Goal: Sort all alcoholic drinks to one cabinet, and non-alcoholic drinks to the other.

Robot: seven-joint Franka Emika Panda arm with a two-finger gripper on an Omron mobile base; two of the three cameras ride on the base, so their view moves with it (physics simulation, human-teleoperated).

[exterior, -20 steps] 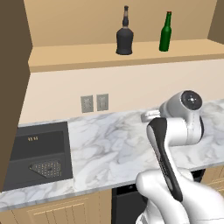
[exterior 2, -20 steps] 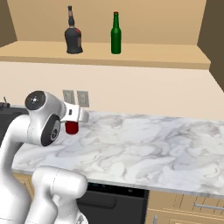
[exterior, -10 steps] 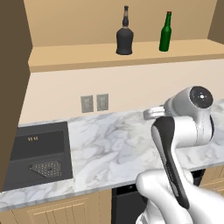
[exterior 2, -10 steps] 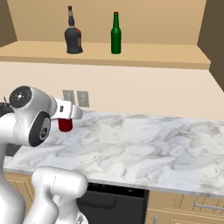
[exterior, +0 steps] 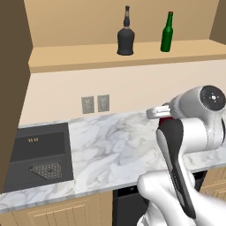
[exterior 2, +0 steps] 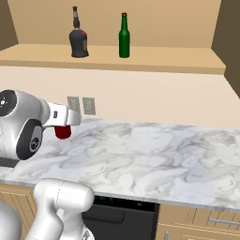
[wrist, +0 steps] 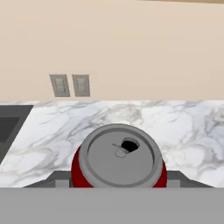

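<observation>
Hand clasps red can, carried above marble desk. Black bottle, green bottle shelved high above hand. Next, likely: lift can toward other cabinet.

Arm: white, dark-jointed, rising from the base, then bent at the elbow so the upper links double back.
Wrist: big round joint held high, hand reaching out level from it.
Gripper: partly hidden by the hand; jaws set part-way apart, closed around the red can, which sits between them.
Hand camera: looks down onto the can's silver top.
</observation>
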